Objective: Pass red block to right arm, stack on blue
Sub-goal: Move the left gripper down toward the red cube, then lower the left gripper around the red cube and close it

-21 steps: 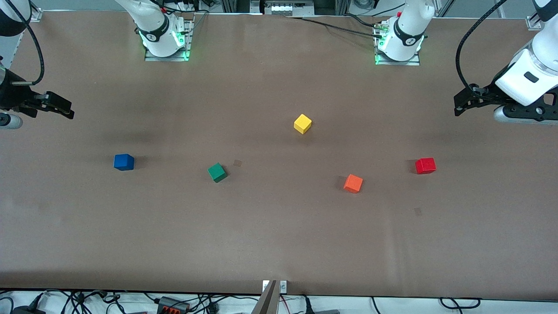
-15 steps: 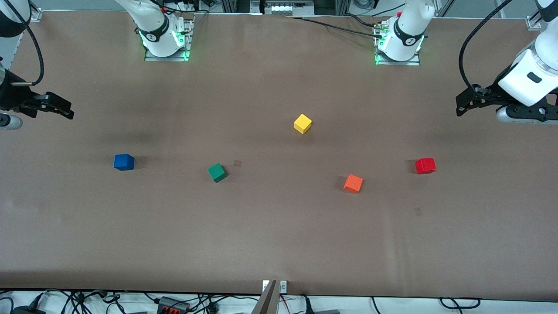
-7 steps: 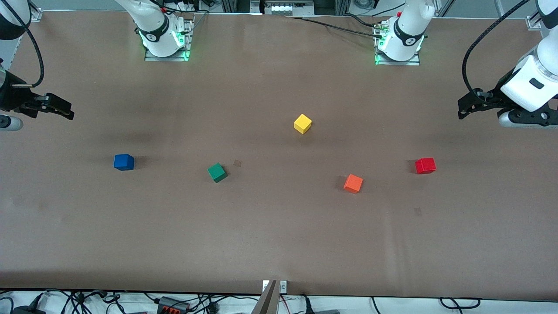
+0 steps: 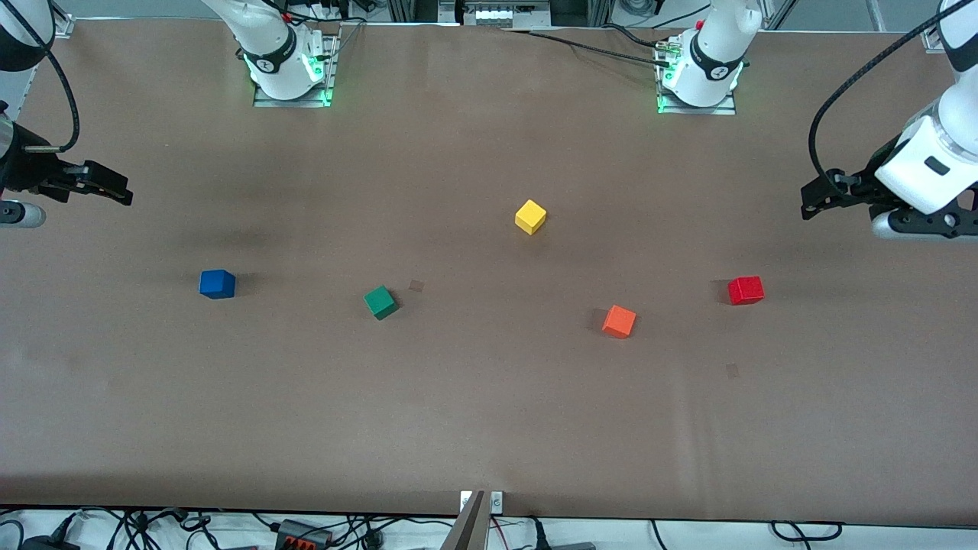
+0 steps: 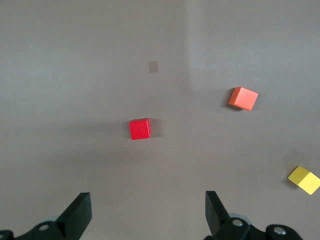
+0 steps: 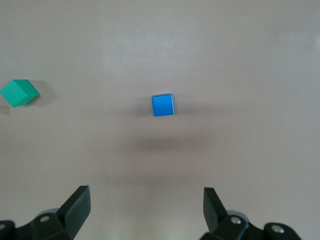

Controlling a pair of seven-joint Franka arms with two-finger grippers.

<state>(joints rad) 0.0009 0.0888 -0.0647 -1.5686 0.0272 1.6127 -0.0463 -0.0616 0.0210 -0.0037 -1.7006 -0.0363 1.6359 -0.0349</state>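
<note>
Since the earlier frames my left pincer (image 4: pixel 811 200) has been drifting slightly lower at the right edge of the frame, while my right pincer (image 4: pixel 114 191) has barely been shifting at the left edge; the cubes are not moving at all.

I am holding both pincers spread wide and empty, up over the counter (image 4: pixel 489 428). The red block (image 4: pixel 746 290) is lying on the counter at the right of the frame, lower than my left pincer and apart from it. In the left wrist view it is sitting above the middle of the gap between my fingers (image 5: pixel 77 215), probably because I am lining up for a descent.

The blue (image 4: pixel 217 283) cube is resting at the left, centred in the right wrist view, so that arm is waiting over its stacking spot. The orange cube (image 4: pixel 619 321) is lying near the red one, well clear of my approach.
</note>
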